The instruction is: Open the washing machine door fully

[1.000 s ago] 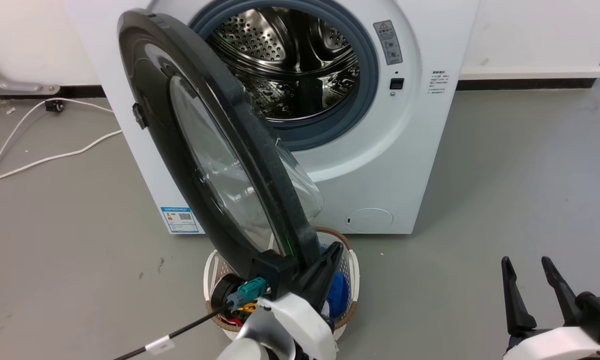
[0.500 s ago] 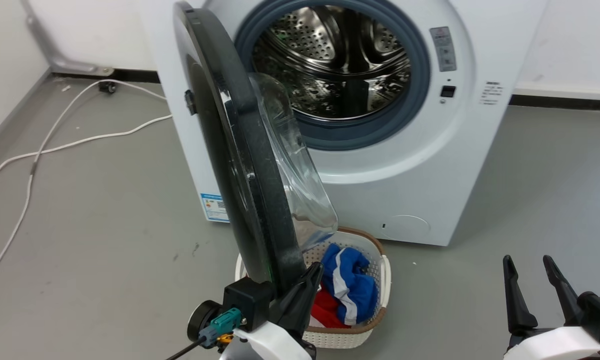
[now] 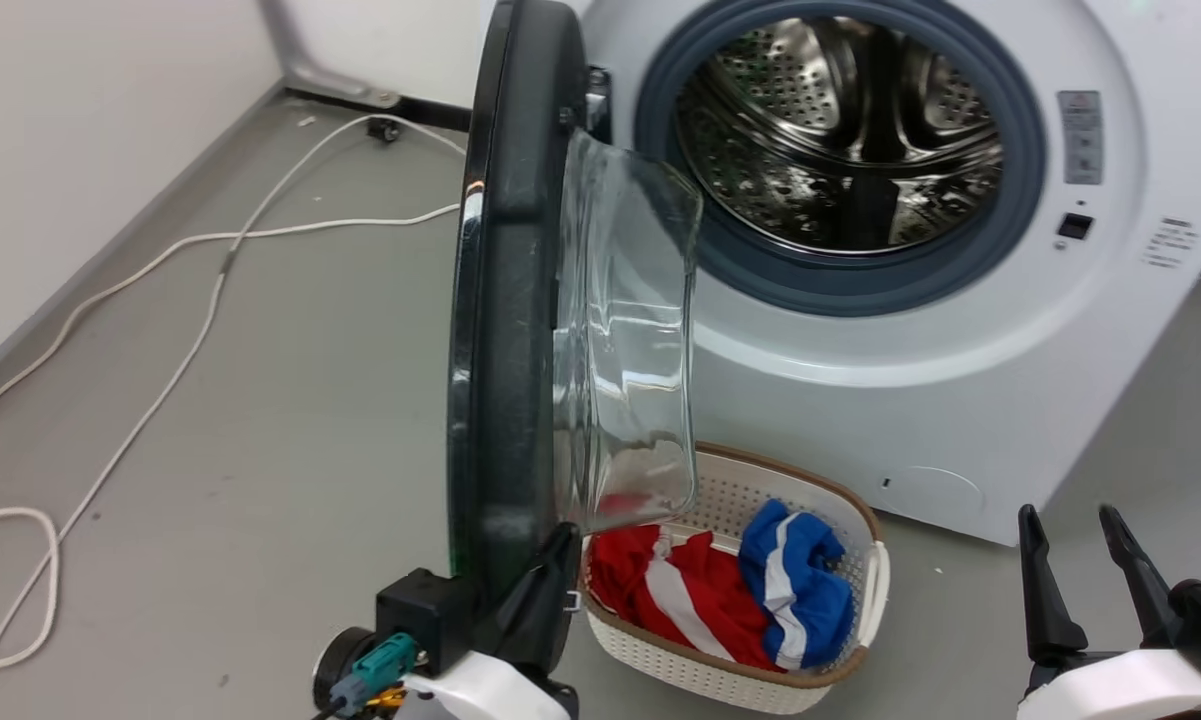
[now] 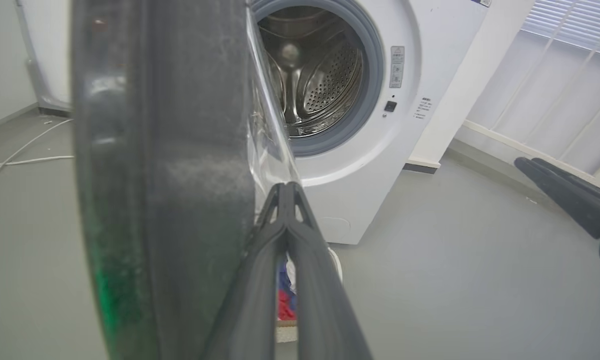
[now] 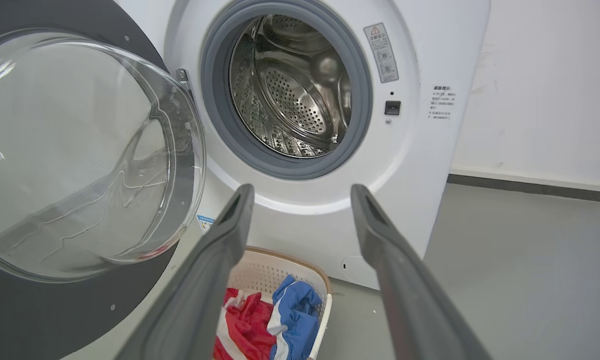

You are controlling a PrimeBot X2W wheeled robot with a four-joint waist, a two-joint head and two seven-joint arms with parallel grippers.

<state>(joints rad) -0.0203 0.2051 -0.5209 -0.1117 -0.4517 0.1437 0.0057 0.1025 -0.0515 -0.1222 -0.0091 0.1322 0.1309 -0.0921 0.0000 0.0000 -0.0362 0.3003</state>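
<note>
The washing machine door (image 3: 505, 300) stands edge-on in the head view, open from the left side of the washing machine (image 3: 960, 400) and roughly square to its front. Its clear glass bowl (image 3: 625, 330) bulges right, toward the bare steel drum (image 3: 840, 150). At the door's near lower rim the left gripper (image 3: 563, 540) lies just beside the inner, right-hand face, above a white basket (image 3: 875, 590) of red and blue clothes (image 3: 720, 600) on the grey floor (image 3: 260, 450). A white cable (image 3: 190, 350) trails at the far left. The right gripper (image 3: 1068, 515) hangs at the near right, well apart from the machine, its 2 fingers spread. In the left wrist view the left gripper's 2 fingers are pressed together at the tips, holding nothing, with the door's dark rim close on their left. In the right wrist view the spread fingers frame the machine's front, with the door's inner side and glass bowl at left and the basket below, near the machine's foot.
</note>
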